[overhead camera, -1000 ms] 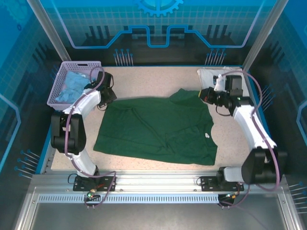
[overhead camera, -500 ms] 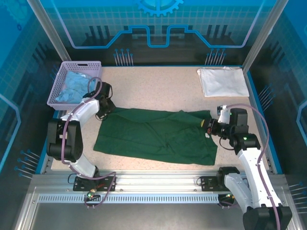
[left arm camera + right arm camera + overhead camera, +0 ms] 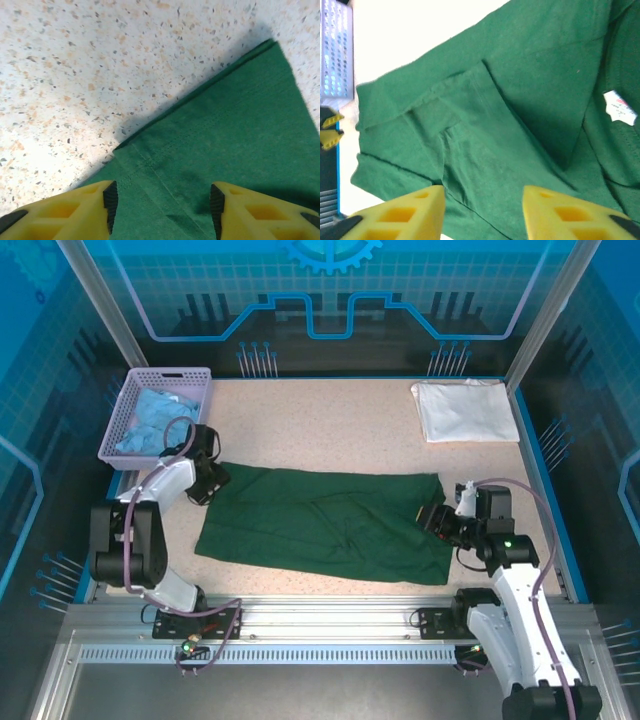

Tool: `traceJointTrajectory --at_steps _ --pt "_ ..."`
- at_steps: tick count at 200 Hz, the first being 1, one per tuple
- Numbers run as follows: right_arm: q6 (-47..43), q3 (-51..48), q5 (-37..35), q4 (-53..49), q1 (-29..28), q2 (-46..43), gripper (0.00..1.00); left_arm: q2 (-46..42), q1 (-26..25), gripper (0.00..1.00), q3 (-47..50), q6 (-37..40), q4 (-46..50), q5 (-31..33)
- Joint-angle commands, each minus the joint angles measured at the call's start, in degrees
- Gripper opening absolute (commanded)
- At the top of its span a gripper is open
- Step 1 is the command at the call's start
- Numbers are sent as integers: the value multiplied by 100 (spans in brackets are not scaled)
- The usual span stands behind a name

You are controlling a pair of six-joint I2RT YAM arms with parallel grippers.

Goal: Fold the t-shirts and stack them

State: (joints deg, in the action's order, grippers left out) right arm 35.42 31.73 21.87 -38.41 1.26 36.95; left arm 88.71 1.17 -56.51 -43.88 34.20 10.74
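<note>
Top view: dark green t-shirt (image 3: 320, 525) is lying as a narrower band at table (image 3: 320, 420) ctr, its far half brought over since a sec ago. White t-shirt (image 3: 465, 410) is sitting folded at 1 o'clock.

Left wrist: left gripper (image 3: 162, 200) is hanging wide, empty, over the shirt's 10 o'clock corner.

Right wrist: right gripper (image 3: 482, 205) is gaping wide, gripping nothing, near neck label (image 3: 620, 107). First fold looks done; cross-fold and stacking pending.

Dark green cloth t-shirt (image 3: 330, 525) seen matt, soft, creased, hems stitched. White cloth t-shirt (image 3: 465, 410) matt, smooth. Speckled beige tabletop (image 3: 320, 425) seen stone-like, smooth, faintly sheened. Lilac perforated basket (image 3: 170, 373) judged plastic. Left gripper (image 3: 160, 205) fingers (image 3: 65, 212) moulded yellow plastic, smooth.
</note>
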Motion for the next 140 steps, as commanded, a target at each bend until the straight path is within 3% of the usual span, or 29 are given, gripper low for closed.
traceJointTrajectory --at_steps 1,18,33,62,70,104,123,140 --pt "484 202 -609 -100 146 -229 58 -393 -16 47 -151 -91 -32 -251" --pt "689 246 -609 457 149 67 59 -233 -297 36 -679 230 131 -342" --pt "682 564 -654 582 105 959 54 223 -660 32 -1179 539 311 -429" --pt "-103 2070 -1060 148 -412 3573 19 1226 -880 29 -1662 582 284 -940" --pt "-285 2467 -1147 53 -602 4123 13 1462 -879 28 -1720 529 183 -1056" --pt "-330 3383 -1477 -37 -833 5723 11 2374 -889 27 -2081 482 12 -1072" --pt "-221 3681 -1762 -121 -720 6385 8 2715 -881 25 -2398 598 288 -283" --pt "41 3649 -1705 -10 -395 6703 12 2763 -853 27 -2417 654 267 346"
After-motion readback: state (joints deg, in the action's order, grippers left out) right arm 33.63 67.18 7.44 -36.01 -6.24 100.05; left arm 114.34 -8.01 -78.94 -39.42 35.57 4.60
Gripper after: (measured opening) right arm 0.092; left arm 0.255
